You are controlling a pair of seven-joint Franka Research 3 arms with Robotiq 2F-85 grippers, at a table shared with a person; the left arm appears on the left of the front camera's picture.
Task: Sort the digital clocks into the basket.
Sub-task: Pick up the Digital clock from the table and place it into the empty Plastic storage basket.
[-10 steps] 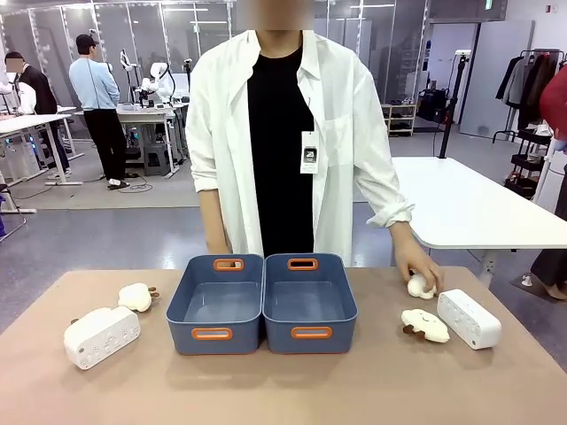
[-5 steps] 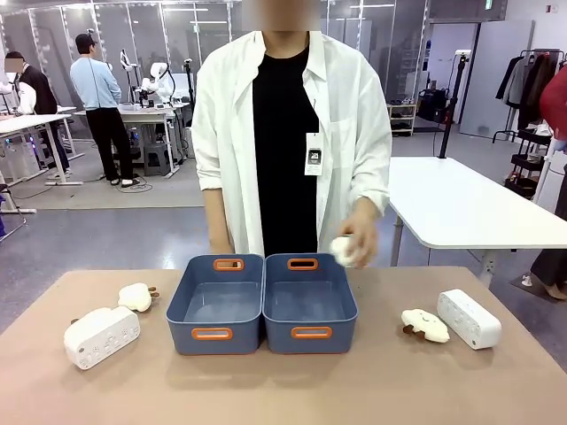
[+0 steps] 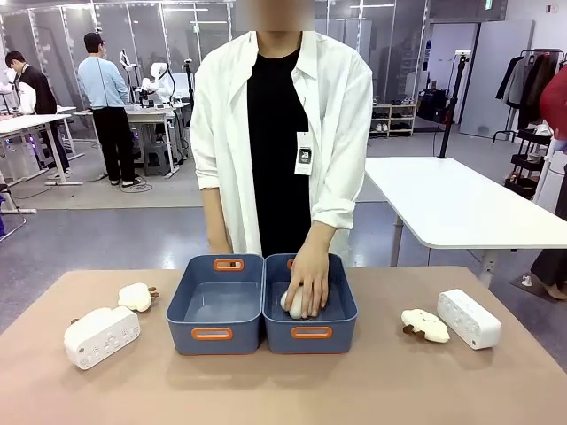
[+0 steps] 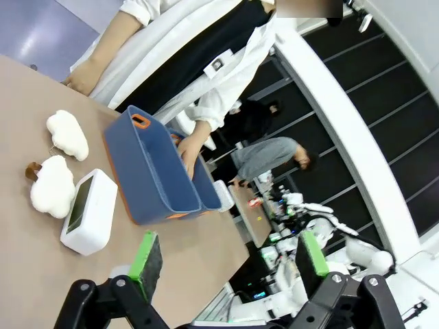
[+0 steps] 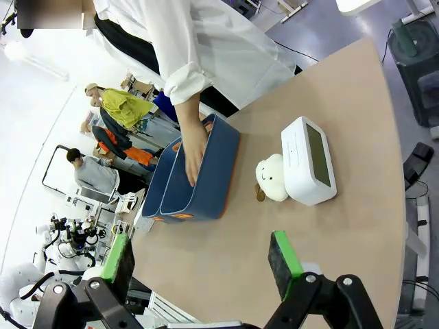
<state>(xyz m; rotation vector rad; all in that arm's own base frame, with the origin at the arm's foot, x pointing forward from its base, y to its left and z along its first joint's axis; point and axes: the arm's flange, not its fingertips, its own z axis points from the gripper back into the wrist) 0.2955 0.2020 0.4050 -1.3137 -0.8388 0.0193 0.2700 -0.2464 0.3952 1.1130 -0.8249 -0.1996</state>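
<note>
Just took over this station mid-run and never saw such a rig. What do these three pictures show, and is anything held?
The wide picture is from a fixed camera between two robot arms, looking across a tan table at a person in a white shirt. The other two are from wrist cameras: the black fingers with green pads are the left gripper and right gripper, both open, holding nothing. Two slate-blue rectangular plastic bins stand side by side, left bin and right bin. The person's hand covers a fluffy cream plush toy inside the right bin. A white rounded plastic digital clock lies left of the bins, a second clock right of them, each near another cream plush. Neither clock is in a bin.
</note>
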